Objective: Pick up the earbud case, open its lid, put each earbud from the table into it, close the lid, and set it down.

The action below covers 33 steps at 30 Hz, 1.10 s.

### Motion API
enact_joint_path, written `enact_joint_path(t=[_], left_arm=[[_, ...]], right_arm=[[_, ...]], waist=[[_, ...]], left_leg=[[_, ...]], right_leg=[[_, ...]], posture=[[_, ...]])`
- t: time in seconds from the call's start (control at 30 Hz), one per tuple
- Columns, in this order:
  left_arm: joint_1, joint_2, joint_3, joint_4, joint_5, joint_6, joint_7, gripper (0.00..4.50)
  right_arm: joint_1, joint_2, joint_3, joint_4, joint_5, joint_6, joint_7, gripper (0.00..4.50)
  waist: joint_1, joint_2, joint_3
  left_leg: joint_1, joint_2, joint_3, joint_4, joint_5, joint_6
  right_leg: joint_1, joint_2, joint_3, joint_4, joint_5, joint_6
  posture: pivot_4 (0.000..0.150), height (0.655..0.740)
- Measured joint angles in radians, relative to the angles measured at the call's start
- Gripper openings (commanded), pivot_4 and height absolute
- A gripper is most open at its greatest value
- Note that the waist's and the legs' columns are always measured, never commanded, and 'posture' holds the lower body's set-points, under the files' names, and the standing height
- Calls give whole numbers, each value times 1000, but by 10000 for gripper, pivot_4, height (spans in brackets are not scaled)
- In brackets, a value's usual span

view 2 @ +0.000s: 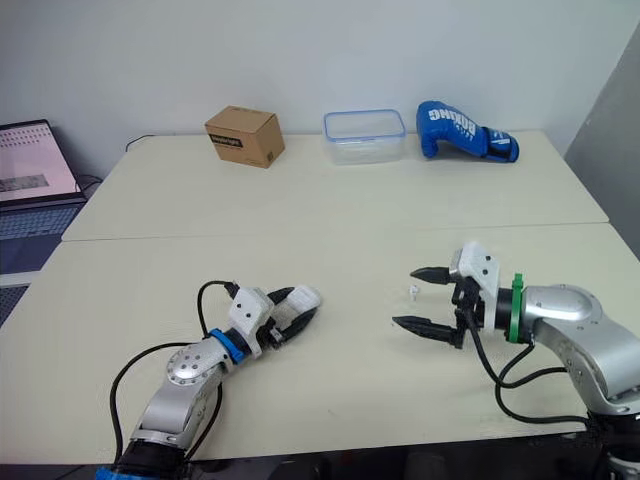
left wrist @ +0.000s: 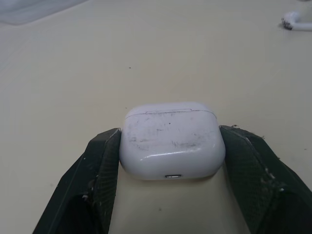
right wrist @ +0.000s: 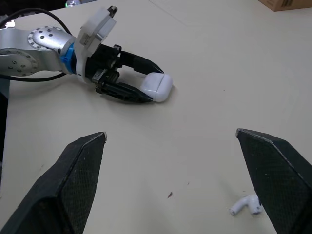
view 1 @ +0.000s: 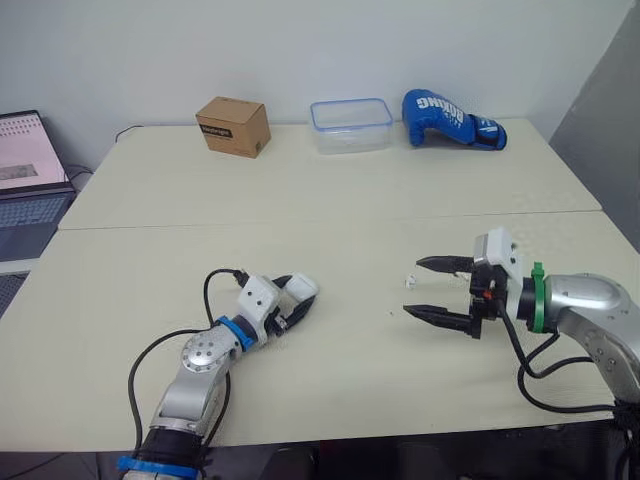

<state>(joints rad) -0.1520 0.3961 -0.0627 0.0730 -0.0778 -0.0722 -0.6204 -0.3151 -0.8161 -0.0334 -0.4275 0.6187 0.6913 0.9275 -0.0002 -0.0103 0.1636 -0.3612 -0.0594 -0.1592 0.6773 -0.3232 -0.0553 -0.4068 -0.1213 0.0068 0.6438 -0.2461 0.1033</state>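
My left gripper point(view 1: 298, 302) is clamped on the white, rounded plastic earbud case point(left wrist: 171, 140), with both black fingers point(left wrist: 100, 165) pressed against its sides. The case sits low over the near-left part of the pale beige table point(view 1: 300, 200); it looks to be resting on the surface. Its lid is down, and the seam shows as a thin line. My right gripper point(right wrist: 170, 132) hangs well above the table's near-right part with its fingers spread wide and nothing between the pads. A small white earbud point(right wrist: 246, 204) lies on the table well below the level of those fingers. The two grippers point toward each other and are well apart. Along the far edge stand a brown cardboard box point(view 1: 233, 126), a clear plastic container with a blue rim point(view 1: 350, 125) and a blue boxing glove point(view 1: 452, 119). An open laptop point(view 1: 30, 180) sits off the table's left side.
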Motion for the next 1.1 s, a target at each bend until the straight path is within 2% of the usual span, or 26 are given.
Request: enact_joint_path(t=[0.17, 0.37, 0.57, 0.93, 1.1], left_arm=[[-82, 51, -11, -29, 16, -54, -36, 27872], [-170, 112, -23, -102, 1, -94, -137, 27872], [-280, 124, -58, -149, -61, -98, -256, 27872], [-398, 117, -111, -151, -73, -164, -371, 27872], [-403, 111, -130, -126, -63, -221, -382, 27872]], right_arm=[[-114, 19, 36, 89, 23, 120, -9, 45000], [-306, 40, 53, 183, 169, 445, -15, 45000], [-431, 156, 7, 279, 291, 629, -64, 45000], [-515, 374, -129, 394, 389, 880, -263, 45000], [-534, 402, -164, 410, 445, 915, -344, 45000]], waist=[[-2, 0, 0], [-2, 0, 1], [-3, 0, 1], [-8, 0, 1], [-9, 0, 1]], left_leg=[[-2, 0, 0, 0, 0, 0], [-3, 0, 0, 0, 0, 0], [-3, 0, 0, 0, 0, 0], [-3, 0, 0, 0, 0, 0], [-3, -1, 0, 0, 0, 0]], right_leg=[[-2, 0, 0, -1, 0, 0], [-3, 0, 0, -1, 0, 0], [-3, 0, 0, -1, 0, 0], [-4, 0, 0, 0, 0, 0], [-4, 0, 1, 0, 0, 0]], posture=[[1500, 7307], [1500, 7307], [1500, 7307], [1500, 7307], [1500, 7307]])
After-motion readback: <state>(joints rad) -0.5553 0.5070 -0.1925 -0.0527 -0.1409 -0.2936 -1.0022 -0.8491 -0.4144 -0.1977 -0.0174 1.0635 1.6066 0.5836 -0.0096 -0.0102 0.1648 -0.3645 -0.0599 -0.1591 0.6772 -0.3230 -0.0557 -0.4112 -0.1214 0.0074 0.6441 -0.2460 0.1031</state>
